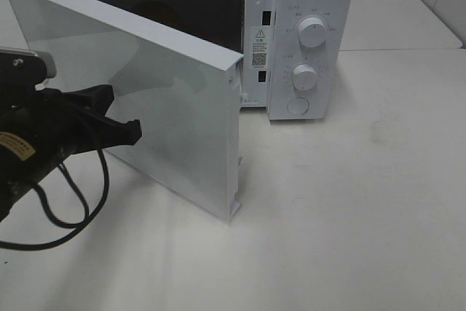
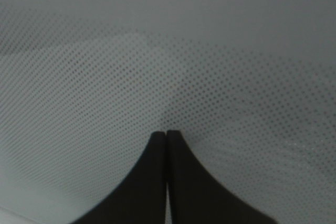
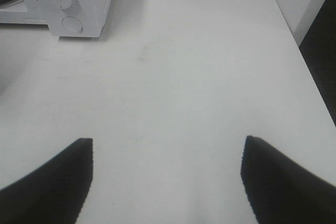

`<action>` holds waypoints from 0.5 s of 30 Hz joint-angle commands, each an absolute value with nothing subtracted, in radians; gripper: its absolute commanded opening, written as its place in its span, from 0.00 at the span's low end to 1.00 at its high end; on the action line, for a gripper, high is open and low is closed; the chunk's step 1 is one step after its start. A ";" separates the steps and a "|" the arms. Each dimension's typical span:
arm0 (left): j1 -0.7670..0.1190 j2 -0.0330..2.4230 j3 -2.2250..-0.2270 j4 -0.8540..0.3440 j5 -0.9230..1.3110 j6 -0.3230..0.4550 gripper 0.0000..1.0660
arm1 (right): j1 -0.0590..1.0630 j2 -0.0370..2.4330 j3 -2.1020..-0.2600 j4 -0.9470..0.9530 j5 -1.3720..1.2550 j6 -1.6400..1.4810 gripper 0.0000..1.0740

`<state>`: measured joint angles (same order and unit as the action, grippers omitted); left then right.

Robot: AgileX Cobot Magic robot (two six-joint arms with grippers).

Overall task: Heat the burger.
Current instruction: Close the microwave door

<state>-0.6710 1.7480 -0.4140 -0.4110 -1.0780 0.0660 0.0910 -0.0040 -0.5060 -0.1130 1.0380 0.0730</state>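
1. Exterior high view: the white microwave (image 1: 309,5) stands at the back of the white table (image 1: 364,202). Its door (image 1: 182,100) is swung out, half open.
2. The left gripper (image 1: 135,130) is in front of the microwave with its black tip at the door's outer face. Whether it actually touches is hard to tell from here.
3. The burger cannot be made out. Only a dim reddish patch (image 1: 155,14) shows in the microwave's dark cavity, behind the door.
4. On the microwave's control panel are an upper knob (image 1: 312,34), a lower knob (image 1: 305,76) and a round button (image 1: 298,105) beneath them.
5. Left wrist view: the left gripper's two fingers are pressed together with nothing between them. Their tips sit right at the dotted window of the microwave door.
6. Right wrist view: the right gripper (image 3: 168,153) hangs over bare table, well apart from the microwave and off its control-panel side. Its fingers are spread wide and hold nothing.
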 commanded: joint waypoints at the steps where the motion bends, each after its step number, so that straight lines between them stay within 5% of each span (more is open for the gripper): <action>1: -0.701 1.744 -0.466 -0.479 -1.045 0.121 0.00 | 0.083 -0.032 -0.507 -0.116 1.037 0.076 0.70; 15: -0.718 1.791 -0.742 -0.612 -0.857 0.273 0.00 | 0.083 -0.032 -0.507 -0.116 1.037 0.076 0.70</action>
<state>-0.7090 1.7890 -0.7320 -0.6000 -0.8680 0.2630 0.0910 -0.0040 -0.5060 -0.1130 1.0380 0.0730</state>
